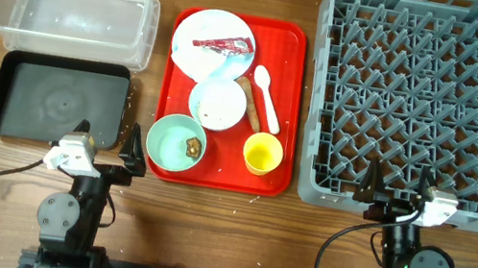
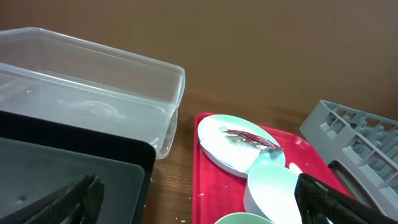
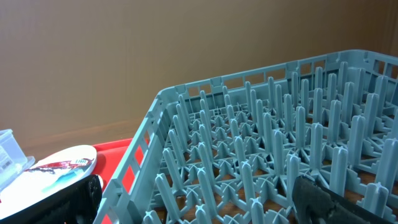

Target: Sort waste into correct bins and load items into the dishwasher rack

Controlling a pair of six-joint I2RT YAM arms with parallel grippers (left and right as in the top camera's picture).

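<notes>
The red tray [image 1: 293, 46] holds a pale plate [image 1: 196, 29] with a red-and-white wrapper [image 1: 223, 46], a bowl [image 1: 218, 103], a brown sausage piece [image 1: 238, 100], a white spoon [image 1: 266, 98], a yellow cup [image 1: 263, 153] and a second bowl [image 1: 164, 133] with a brown lump [image 1: 192, 147]. The clear tub [image 1: 71, 4] and black tray [image 1: 58, 99] lie left. The grey rack [image 1: 317, 89] stands right. My left gripper [image 1: 106, 143] is open and empty between the black tray and the red tray. My right gripper [image 1: 398, 192] is open and empty at the rack's front edge.
In the left wrist view the open jaws [image 2: 199, 205] frame the black tray [image 2: 62, 162], the clear tub [image 2: 93, 81], the plate [image 2: 217, 140] and a bowl [image 2: 270, 190]. In the right wrist view the jaws [image 3: 199, 205] face the rack pegs [image 3: 261, 143]. White crumbs dot the red tray [image 2: 202, 194].
</notes>
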